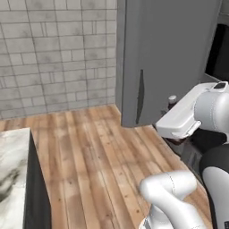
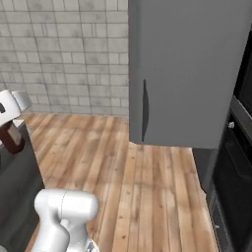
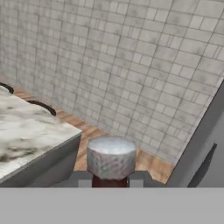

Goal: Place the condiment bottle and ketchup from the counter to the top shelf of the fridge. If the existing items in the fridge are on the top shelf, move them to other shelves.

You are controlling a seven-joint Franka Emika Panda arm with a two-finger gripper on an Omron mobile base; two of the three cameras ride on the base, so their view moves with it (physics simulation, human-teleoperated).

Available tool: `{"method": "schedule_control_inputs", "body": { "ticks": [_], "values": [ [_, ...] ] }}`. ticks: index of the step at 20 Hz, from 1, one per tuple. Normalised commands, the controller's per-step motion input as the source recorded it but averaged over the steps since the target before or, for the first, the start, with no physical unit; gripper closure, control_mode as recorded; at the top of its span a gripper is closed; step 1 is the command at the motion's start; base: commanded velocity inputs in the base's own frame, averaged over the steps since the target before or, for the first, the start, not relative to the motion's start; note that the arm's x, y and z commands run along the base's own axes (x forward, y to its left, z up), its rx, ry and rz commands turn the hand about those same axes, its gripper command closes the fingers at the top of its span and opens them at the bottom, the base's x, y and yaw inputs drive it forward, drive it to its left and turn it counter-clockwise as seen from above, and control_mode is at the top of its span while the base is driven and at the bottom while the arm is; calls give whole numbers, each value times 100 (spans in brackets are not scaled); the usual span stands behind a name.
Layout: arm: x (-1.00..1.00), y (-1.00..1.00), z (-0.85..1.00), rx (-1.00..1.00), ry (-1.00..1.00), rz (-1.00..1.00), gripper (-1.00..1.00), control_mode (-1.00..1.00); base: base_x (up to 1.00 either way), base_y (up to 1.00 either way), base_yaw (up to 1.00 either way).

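The condiment bottle (image 3: 111, 159), dark red-brown with a rough silver-white cap, stands upright between the two dark finger tips of the gripper (image 3: 111, 183), whose jaws are closed against its sides just under the cap; most of its body is cut off at the bottom of the hand view. In the left base view only the cap and a sliver of dark body (image 1: 171, 101) peep above the white hand, the rest being hidden behind it but for the dark lower end showing below. In the right base view the bottle's lower body (image 2: 12, 138) hangs below the hand at the left edge, with the cap hidden. The fridge (image 2: 189, 74) shows its closed grey door with a dark slot handle, so its shelves and contents cannot be seen. The counter (image 3: 30, 135) appears as a marbled slab to the left of the bottle in the hand view, and as a corner (image 1: 13, 174) in the left base view. Behind runs a grey tiled wall (image 1: 58, 53) over a wood plank floor (image 2: 142, 192).
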Motion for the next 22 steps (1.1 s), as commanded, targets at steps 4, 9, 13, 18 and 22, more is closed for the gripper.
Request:
{"method": "schedule_control_inputs", "body": {
  "ticks": [4,9,13,18,22],
  "values": [
    [0,0,0,0,0,0,100,100,100,1,4],
    [0,0,0,0,0,0,100,100,100,28,1],
    [0,0,0,0,0,0,100,100,100,54,0],
    [0,0,0,0,0,0,100,100,100,67,0],
    [0,0,0,0,0,0,100,100,100,54,0]
  ]
}}
